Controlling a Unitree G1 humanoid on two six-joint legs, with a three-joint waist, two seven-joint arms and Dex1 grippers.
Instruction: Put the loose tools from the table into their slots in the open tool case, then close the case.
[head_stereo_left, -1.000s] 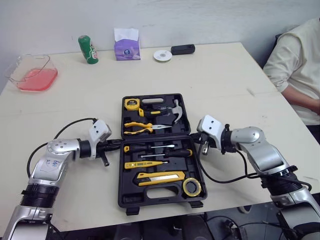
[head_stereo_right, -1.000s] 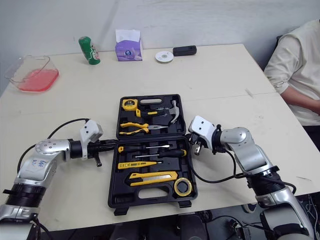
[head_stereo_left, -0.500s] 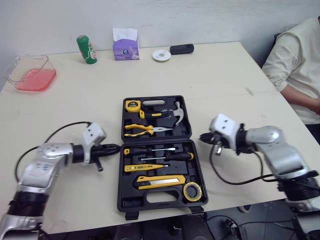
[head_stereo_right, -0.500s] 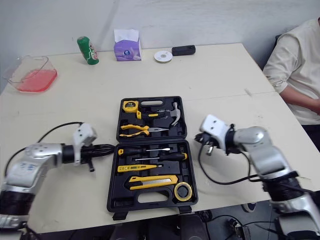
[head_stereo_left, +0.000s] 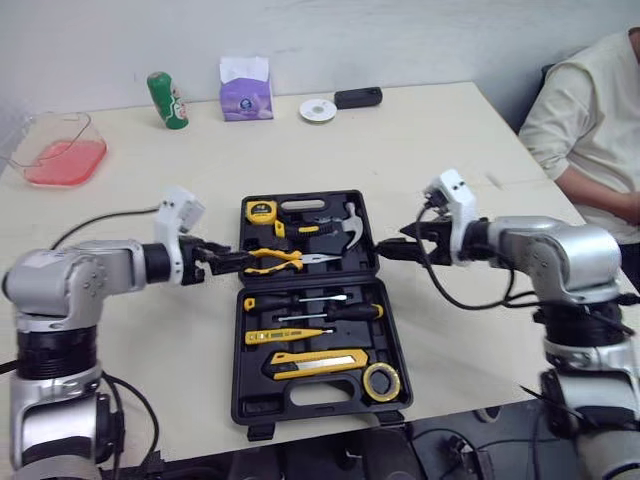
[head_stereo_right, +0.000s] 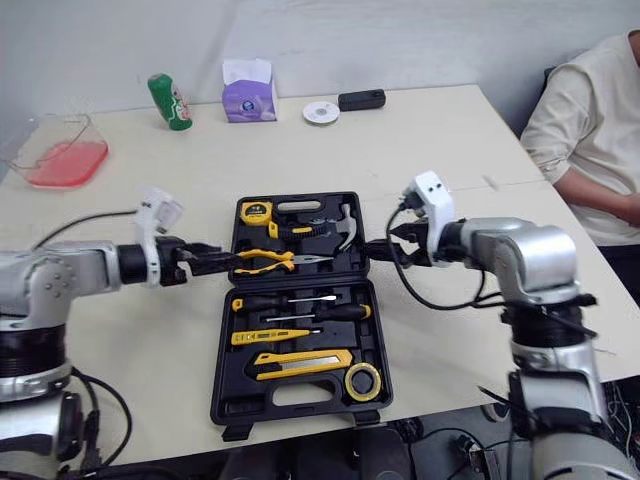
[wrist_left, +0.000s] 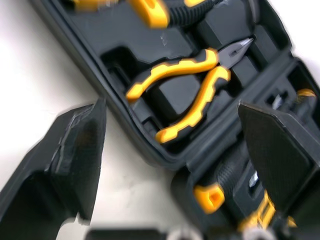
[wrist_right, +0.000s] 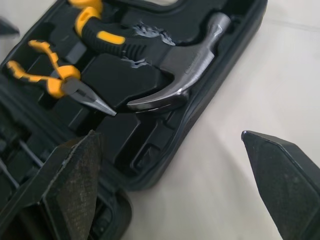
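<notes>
The black tool case (head_stereo_left: 320, 395) lies open flat mid-table. Its far half holds a tape measure (head_stereo_left: 263, 211), a hammer (head_stereo_left: 345, 228) and yellow-handled pliers (head_stereo_left: 285, 261). The near half holds screwdrivers (head_stereo_left: 320, 300), a yellow tester (head_stereo_left: 285, 335), a utility knife (head_stereo_left: 315, 362) and a tape roll (head_stereo_left: 383, 380). My left gripper (head_stereo_left: 235, 262) is open at the far half's left edge, pointing at the pliers (wrist_left: 185, 95). My right gripper (head_stereo_left: 388, 248) is open at the far half's right edge, beside the hammer head (wrist_right: 185, 75). Neither gripper holds anything.
Along the table's far edge stand a clear container with pink contents (head_stereo_left: 58, 158), a green can (head_stereo_left: 167, 100), a purple tissue box (head_stereo_left: 245, 90), a white disc (head_stereo_left: 317, 108) and a black device (head_stereo_left: 358, 97). A person (head_stereo_left: 590, 120) sits at the right side.
Both grippers went from shut to open. Both arms drew back from the case's hinge sides, then came in higher at the far half's left and right edges.
</notes>
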